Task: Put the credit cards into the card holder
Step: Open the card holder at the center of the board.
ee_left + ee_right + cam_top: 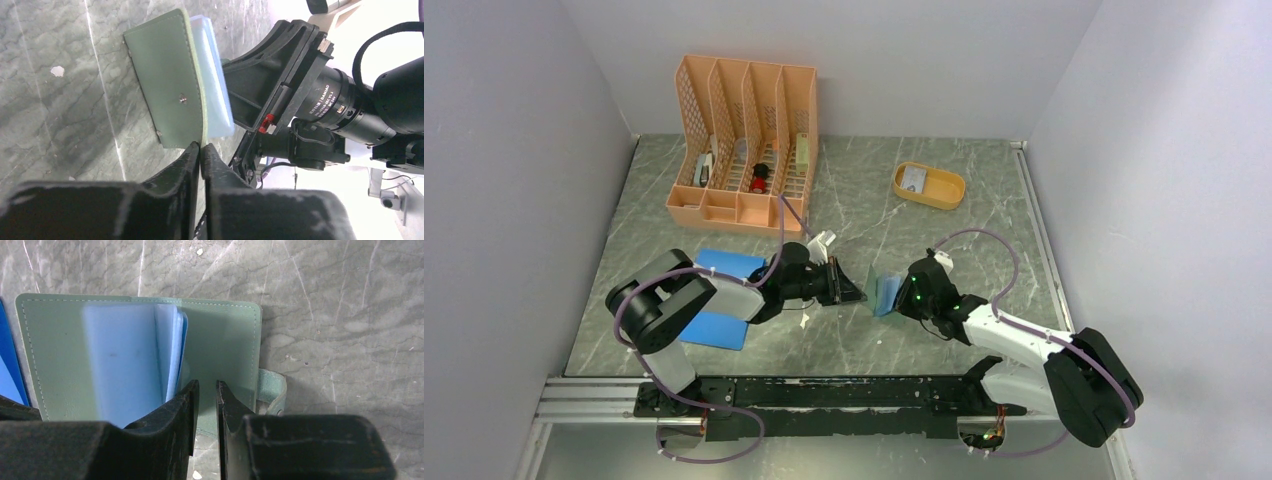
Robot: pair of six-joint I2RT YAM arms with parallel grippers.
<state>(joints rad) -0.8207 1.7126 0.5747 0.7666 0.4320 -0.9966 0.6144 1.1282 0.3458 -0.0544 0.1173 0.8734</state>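
The sage-green card holder [886,292] lies open between my two grippers at mid-table. My left gripper [856,292] is shut on the thin edge of its outer cover [165,85], fingertips [200,146] pinching that rim. The right gripper [902,297] is opening at the lower edge of the opposite flap [220,340], near the snap tab [272,390]. Pale blue inner pockets [125,360] fan out between the covers. One pale credit card [913,178] lies in the yellow tray. No card shows in either gripper.
The mustard-yellow oval tray [946,192] sits at the back right. An orange slotted desk organiser [744,150] with small items stands at the back left. A flat blue pad [721,300] lies under my left arm. Walls close in on both sides.
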